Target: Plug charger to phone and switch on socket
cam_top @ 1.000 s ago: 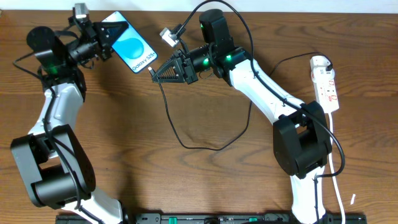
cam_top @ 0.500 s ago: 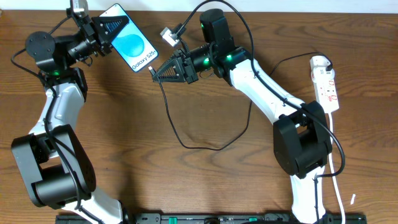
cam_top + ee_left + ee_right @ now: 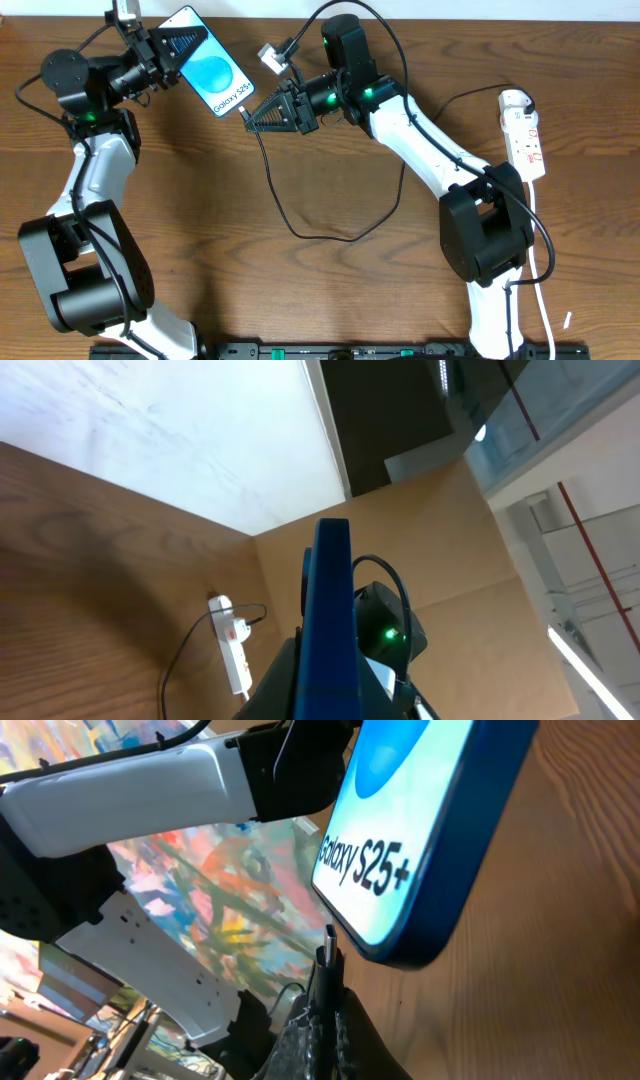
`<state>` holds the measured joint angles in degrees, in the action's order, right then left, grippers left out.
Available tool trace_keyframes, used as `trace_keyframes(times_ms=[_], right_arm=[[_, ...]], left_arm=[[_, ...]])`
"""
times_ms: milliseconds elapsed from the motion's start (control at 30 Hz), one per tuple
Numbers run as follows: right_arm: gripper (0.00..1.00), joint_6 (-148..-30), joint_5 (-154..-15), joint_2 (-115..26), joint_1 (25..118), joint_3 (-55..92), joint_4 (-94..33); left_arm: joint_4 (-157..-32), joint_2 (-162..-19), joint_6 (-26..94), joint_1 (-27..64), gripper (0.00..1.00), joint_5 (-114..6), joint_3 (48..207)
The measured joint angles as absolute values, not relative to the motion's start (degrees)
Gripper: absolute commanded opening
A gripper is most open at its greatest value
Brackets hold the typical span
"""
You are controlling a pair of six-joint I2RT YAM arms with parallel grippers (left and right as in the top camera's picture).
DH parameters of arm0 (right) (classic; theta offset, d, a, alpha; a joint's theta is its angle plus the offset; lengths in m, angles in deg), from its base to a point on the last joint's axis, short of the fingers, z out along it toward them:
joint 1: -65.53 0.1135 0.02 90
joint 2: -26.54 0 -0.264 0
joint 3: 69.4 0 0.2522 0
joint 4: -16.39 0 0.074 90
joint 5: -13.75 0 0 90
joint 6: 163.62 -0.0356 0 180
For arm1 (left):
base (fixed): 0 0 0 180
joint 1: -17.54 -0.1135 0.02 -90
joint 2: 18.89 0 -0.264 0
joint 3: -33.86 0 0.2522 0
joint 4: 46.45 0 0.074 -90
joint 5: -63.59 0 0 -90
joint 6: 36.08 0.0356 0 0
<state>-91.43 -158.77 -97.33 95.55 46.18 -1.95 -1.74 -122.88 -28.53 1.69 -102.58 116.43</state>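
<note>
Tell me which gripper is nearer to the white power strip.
Right. The right gripper, holding the charger by the phone, sits mid-table, well left of the power strip; the left gripper, clamped on the phone, is farther left.

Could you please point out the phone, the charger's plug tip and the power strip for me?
phone [image 3: 215,78]: overhead view, on its blue screen.
charger [image 3: 330,952]: right wrist view, on its plug tip.
power strip [image 3: 527,140]: overhead view, middle of the white body.

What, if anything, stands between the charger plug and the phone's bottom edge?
Nothing visible: the plug tip, pinched in the right gripper, sits close beside the phone at its bottom edge, with nothing between them.
</note>
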Motion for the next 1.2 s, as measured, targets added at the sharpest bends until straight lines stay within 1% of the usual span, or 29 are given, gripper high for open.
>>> trace_keyframes(times_ms=[1200], right_arm=[[0.01, -91.43, -157.46, -97.33, 95.55, 46.18, -2.08]], left_arm=[[-1.71, -122.88, -26.78, 1.97, 0.07, -103.27, 116.43]])
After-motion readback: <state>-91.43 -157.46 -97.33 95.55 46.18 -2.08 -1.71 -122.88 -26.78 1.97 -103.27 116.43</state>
